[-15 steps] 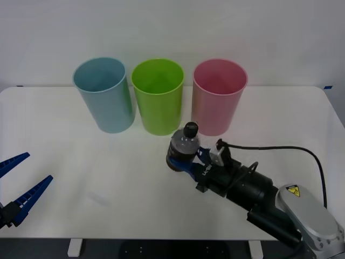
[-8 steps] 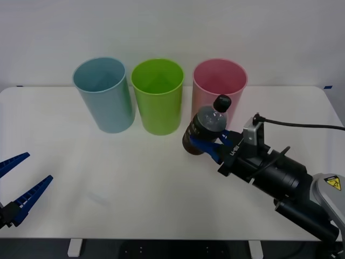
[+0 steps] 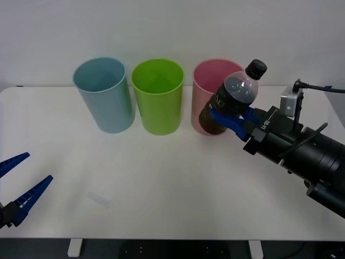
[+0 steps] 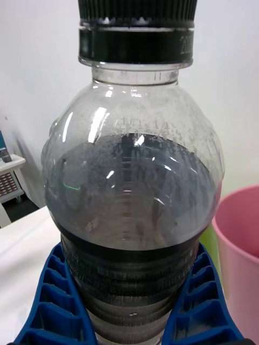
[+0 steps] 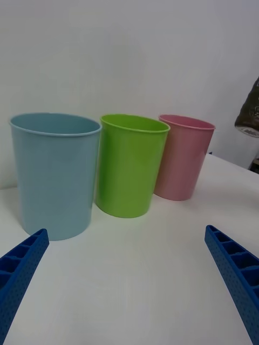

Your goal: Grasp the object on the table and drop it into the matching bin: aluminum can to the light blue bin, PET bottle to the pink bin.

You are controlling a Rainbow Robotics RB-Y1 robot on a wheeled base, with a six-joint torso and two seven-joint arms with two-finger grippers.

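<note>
The PET bottle (image 3: 232, 97), clear with a black cap and dark liquid, hangs tilted in the air, held by my right gripper (image 3: 233, 120), which is shut on its lower body. It sits level with the rim of the pink bin (image 3: 211, 86), overlapping the bin's right side in the front view. The right wrist view has the bottle (image 4: 132, 178) close up between the blue fingers (image 4: 48, 302), with the pink bin (image 4: 240, 237) behind it. The light blue bin (image 3: 105, 94) stands at the left of the row. My left gripper (image 3: 20, 183) rests open at the table's near left edge.
A lime green bin (image 3: 159, 97) stands between the light blue and pink bins. The white table (image 3: 135, 183) stretches bare in front of the bins. A black cable (image 3: 323, 88) runs from my right wrist. The left wrist view has all three bins, light blue (image 5: 54, 172), green (image 5: 129, 161), pink (image 5: 181, 156).
My right gripper has lifted the bottle off the table and carried it up and to the right, from in front of the green bin to the pink bin's rim. The left arm has not moved.
</note>
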